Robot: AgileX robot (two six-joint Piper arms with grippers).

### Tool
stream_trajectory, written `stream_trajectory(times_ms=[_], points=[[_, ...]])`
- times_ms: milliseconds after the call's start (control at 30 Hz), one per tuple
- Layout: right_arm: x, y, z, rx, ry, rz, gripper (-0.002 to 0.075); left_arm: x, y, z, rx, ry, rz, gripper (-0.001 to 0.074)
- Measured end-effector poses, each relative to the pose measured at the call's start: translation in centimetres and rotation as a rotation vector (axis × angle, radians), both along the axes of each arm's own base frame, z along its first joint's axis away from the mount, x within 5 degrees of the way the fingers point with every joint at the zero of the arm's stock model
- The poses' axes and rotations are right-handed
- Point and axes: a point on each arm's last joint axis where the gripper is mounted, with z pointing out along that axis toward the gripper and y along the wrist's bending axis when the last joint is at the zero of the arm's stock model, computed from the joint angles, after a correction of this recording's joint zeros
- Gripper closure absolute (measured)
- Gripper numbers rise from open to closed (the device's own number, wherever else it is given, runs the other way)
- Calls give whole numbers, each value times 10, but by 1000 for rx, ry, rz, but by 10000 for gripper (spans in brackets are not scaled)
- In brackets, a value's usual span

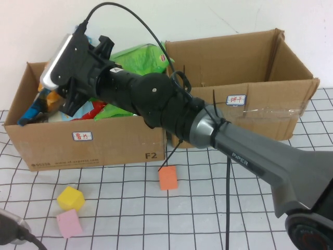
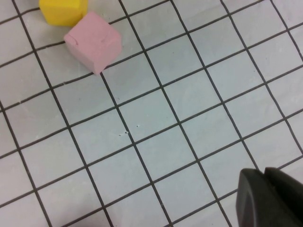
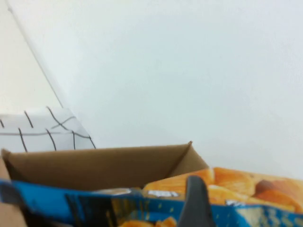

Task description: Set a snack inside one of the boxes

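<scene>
My right gripper (image 1: 66, 100) is held nearly level above the left cardboard box (image 1: 104, 148), which holds several snack bags. In the right wrist view a blue and orange snack bag (image 3: 246, 189) lies just beyond one dark finger (image 3: 195, 203); that finger stands clear to one side, so the gripper is open with the bag loose under it. The same bag shows at the box's left end (image 1: 37, 107). The right box (image 1: 260, 62) looks bare inside. My left gripper (image 2: 266, 176) is shut and empty, low over the gridded table at the front left.
Green snack bags (image 1: 140, 58) stick up at the back of the left box. A yellow cube (image 1: 71, 198), a pink cube (image 1: 69, 223) and an orange cube (image 1: 168, 177) lie on the table in front of the boxes. My right arm spans diagonally across the table.
</scene>
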Motion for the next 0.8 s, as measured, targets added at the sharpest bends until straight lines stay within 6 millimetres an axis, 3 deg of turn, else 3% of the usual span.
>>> stream_trajectory(times_ms=[133,233,300,400,533,667,800], points=[[-7,2,12,41,10,-1,239,0,0,0,-1,1,0,736],[-19,2,40,97,-10,-4,272,2,0,2,-9,-33,0,736],[-31,-1,69,154,-20,9,324,4,1,6,-19,-97,0,736],[-50,-11,114,263,-16,35,470,5,5,17,-54,-234,25,736],[-68,-27,152,362,13,73,663,2,20,33,-76,-429,110,736],[-86,-37,156,333,64,175,715,-8,37,44,-81,-560,194,736],[-101,-48,137,187,114,249,724,-17,49,46,-73,-590,253,736]])
